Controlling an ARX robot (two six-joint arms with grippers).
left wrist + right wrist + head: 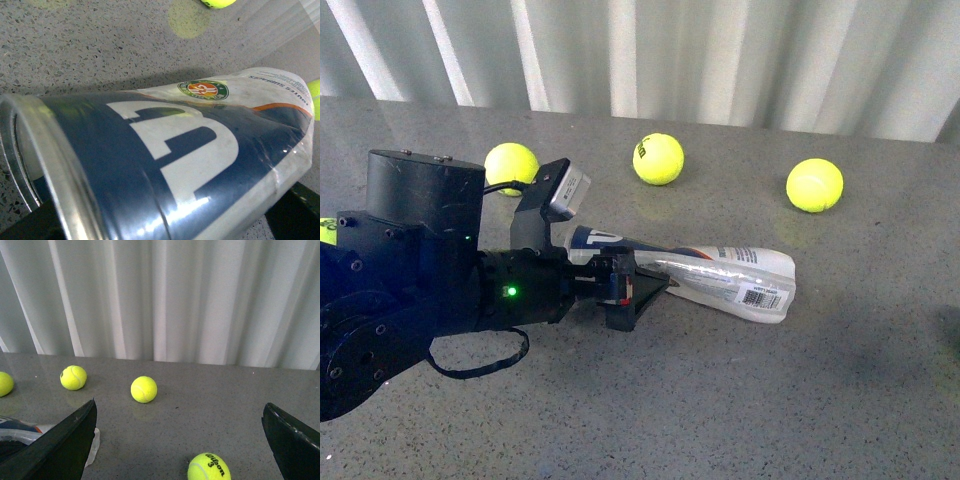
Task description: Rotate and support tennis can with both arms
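The left arm [420,290] reached in low from the near left, its forearm stretched out almost level above the grey speckled tabletop [720,400] and pointing right. A silver-grey box [563,190] sat on top of its wrist. The left fingers [636,290] were closed onto the can [720,270], pinching it from both sides a little left of its middle. In the left wrist view a black finger showed at each side of the can's dark blue label with its big white letter.

The can lay on its side on the tabletop, near the middle, running left to right. Its blue end was at the left and a white barcode end at the right.

The right arm was out of the front view. In its own wrist view the right fingers [179,415] were spread wide with nothing between them, aimed level over the tabletop.

Farther back lay the left ball [511,168], the middle ball [658,159] and the right ball [814,185], well apart. A pale pleated curtain [720,60] hung behind them.
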